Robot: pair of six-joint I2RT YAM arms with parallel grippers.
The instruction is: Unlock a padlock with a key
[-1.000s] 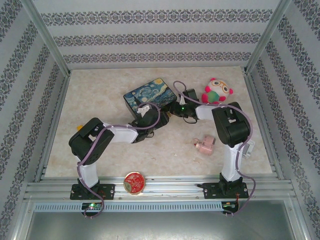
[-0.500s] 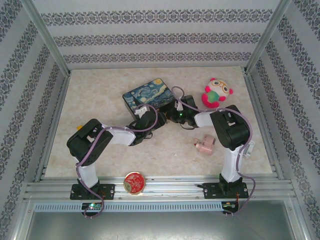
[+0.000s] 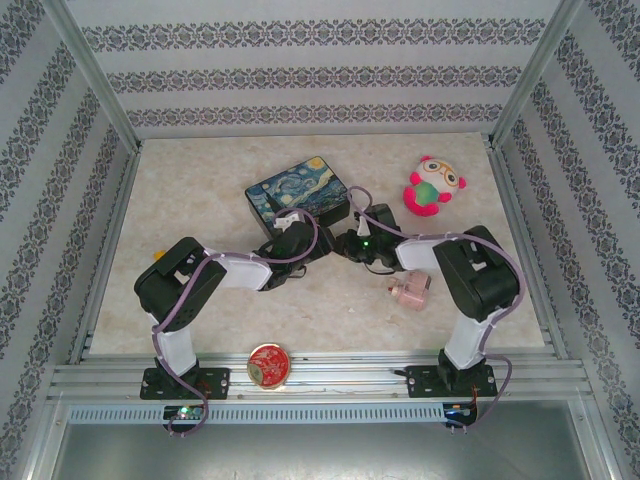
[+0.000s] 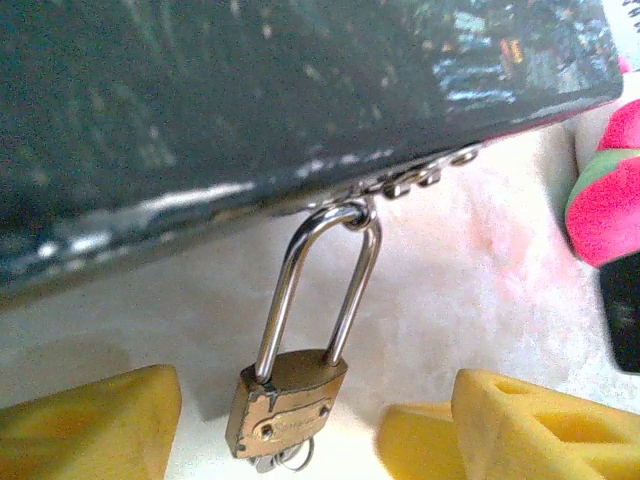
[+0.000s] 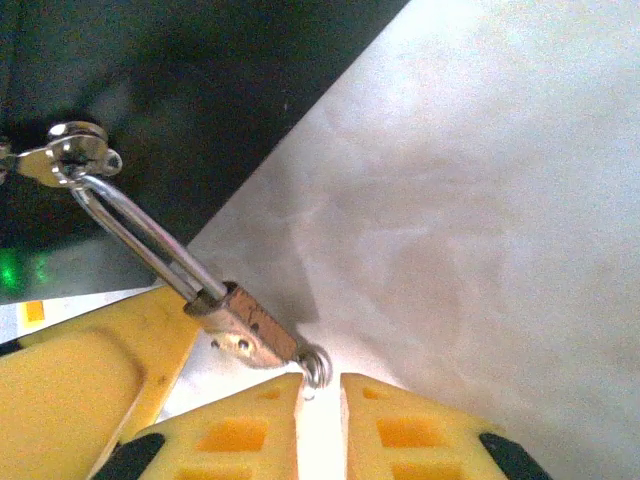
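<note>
Because the Starry Night box (image 3: pixel 300 190) anchors the padlock (image 4: pixel 285 400) by its hasp (image 5: pixel 70 150), the left hand (image 4: pixel 310 420) straddles the brass body, fingers (image 4: pixel 90 420) apart and not touching. The right hand's (image 5: pixel 320 420) nearly closed tips (image 5: pixel 240 440) are just short of the key (image 5: pixel 314 366) at its base, not touching it. The key is not grasped; next, back the right hand away from the padlock. The stamped lettering is illegible.

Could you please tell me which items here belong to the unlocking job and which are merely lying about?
Job: padlock, key in its base, Starry Night box it hangs from.
Lying about: owl plush, pink blocky object, round red tin.
</note>
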